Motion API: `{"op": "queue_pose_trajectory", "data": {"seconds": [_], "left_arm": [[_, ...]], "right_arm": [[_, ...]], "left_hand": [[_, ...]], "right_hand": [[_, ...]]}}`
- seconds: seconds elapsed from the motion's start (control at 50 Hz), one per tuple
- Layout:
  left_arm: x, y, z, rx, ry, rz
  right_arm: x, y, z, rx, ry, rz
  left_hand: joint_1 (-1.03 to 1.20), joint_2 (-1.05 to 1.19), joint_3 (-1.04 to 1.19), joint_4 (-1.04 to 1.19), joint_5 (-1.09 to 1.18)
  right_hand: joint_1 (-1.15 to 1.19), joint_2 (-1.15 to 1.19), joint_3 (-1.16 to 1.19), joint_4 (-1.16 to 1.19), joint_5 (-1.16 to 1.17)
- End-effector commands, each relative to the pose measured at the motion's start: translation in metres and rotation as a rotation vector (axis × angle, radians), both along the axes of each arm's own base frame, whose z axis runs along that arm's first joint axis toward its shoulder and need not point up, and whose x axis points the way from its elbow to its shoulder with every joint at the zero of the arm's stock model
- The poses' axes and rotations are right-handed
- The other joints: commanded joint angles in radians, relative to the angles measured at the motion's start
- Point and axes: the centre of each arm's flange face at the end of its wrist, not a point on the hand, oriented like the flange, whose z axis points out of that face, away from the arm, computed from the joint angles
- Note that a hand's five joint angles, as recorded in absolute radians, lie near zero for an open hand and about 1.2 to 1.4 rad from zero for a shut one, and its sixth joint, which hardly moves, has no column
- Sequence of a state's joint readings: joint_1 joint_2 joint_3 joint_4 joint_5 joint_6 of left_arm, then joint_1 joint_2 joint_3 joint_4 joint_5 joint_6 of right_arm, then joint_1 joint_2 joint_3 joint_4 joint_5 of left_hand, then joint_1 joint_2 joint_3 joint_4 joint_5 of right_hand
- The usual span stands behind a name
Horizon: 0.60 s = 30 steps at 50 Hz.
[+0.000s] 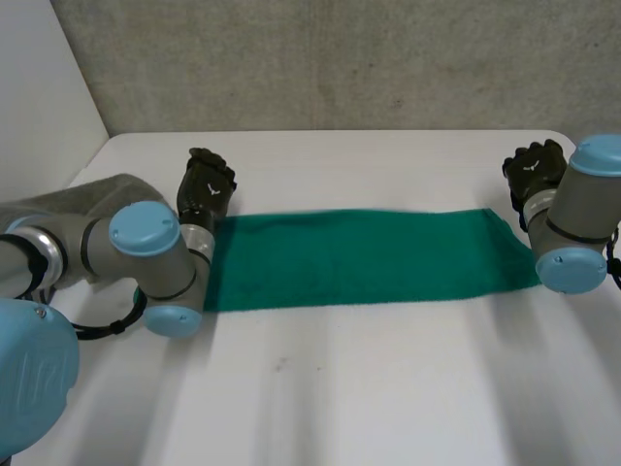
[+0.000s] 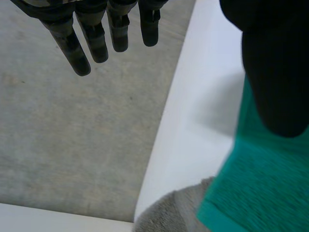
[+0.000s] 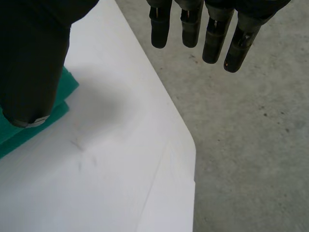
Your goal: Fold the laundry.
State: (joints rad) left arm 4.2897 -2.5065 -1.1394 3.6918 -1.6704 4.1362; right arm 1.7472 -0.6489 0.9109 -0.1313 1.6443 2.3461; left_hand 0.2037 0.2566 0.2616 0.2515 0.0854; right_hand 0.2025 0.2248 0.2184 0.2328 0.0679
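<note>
The left arm (image 1: 179, 272), at the left of the frame, is built of stout grey cylindrical joints closed with round, glossy light-blue caps (image 1: 144, 226); the largest cap (image 1: 34, 374), in the lower left corner, carries a faint embossed logo; the right arm (image 1: 582, 209), at the right edge, has the same grey barrel and blue ends; the left hand (image 1: 207, 184) and the right hand (image 1: 534, 167) are matt black, each with a small pale mark on its back; in the left wrist view the fingers (image 2: 96, 41) are slim, dark, segmented rods with rounded tips, and the thumb (image 2: 275, 72) is a broad smooth black lobe; in the right wrist view the fingers (image 3: 212, 38) look alike, and the thumb (image 3: 34, 63) ends in a flat greyish tip.
</note>
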Motion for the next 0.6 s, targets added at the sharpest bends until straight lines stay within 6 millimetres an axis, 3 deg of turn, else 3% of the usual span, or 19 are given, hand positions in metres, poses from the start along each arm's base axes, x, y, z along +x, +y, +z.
{"op": "queue_pose_trajectory", "data": {"seconds": [0.02, 0.12, 0.16, 0.22, 0.3, 0.4, 0.48, 0.6], "left_arm": [[0.003, 0.003, 0.027, -0.121, 0.063, 0.008], [0.011, 0.019, 0.040, -0.103, 0.082, 0.011], [0.017, 0.031, 0.053, -0.094, 0.109, 0.007], [0.022, 0.047, 0.061, -0.072, 0.142, -0.005], [0.031, 0.073, 0.071, -0.027, 0.215, -0.021], [0.043, 0.102, 0.077, 0.053, 0.324, -0.030], [0.049, 0.116, 0.072, 0.130, 0.375, -0.026], [0.052, 0.124, 0.064, 0.198, 0.425, -0.019]], "right_arm": [[-0.006, 0.015, 0.069, -0.101, -0.095, -0.044], [-0.004, 0.039, 0.113, -0.155, -0.162, 0.022], [-0.001, 0.053, 0.122, -0.134, -0.160, 0.085], [-0.001, 0.068, 0.121, -0.057, -0.155, 0.135], [-0.015, 0.083, 0.104, 0.115, -0.164, 0.150], [-0.027, 0.108, 0.067, 0.325, -0.179, 0.185], [-0.028, 0.115, 0.048, 0.366, -0.194, 0.222], [-0.038, 0.109, 0.027, 0.336, -0.206, 0.212]], "left_hand": [[-0.029, -0.082, -0.087, -0.077, -0.085], [-0.029, -0.082, -0.087, -0.077, -0.085], [-0.029, -0.082, -0.087, -0.077, -0.085], [-0.029, -0.082, -0.087, -0.077, -0.085], [-0.029, -0.082, -0.087, -0.077, -0.085], [-0.029, -0.082, -0.087, -0.077, -0.085], [-0.029, -0.082, -0.087, -0.077, -0.085], [-0.029, -0.082, -0.087, -0.077, -0.085]], "right_hand": [[-0.028, -0.050, -0.044, -0.058, -0.068], [-0.028, -0.050, -0.044, -0.058, -0.068], [-0.028, -0.050, -0.044, -0.058, -0.068], [-0.028, -0.050, -0.044, -0.058, -0.068], [-0.028, -0.050, -0.044, -0.058, -0.068], [0.029, 0.007, 0.013, -0.002, -0.011], [0.126, 0.104, 0.110, 0.096, 0.086], [0.202, 0.180, 0.186, 0.172, 0.162]]}}
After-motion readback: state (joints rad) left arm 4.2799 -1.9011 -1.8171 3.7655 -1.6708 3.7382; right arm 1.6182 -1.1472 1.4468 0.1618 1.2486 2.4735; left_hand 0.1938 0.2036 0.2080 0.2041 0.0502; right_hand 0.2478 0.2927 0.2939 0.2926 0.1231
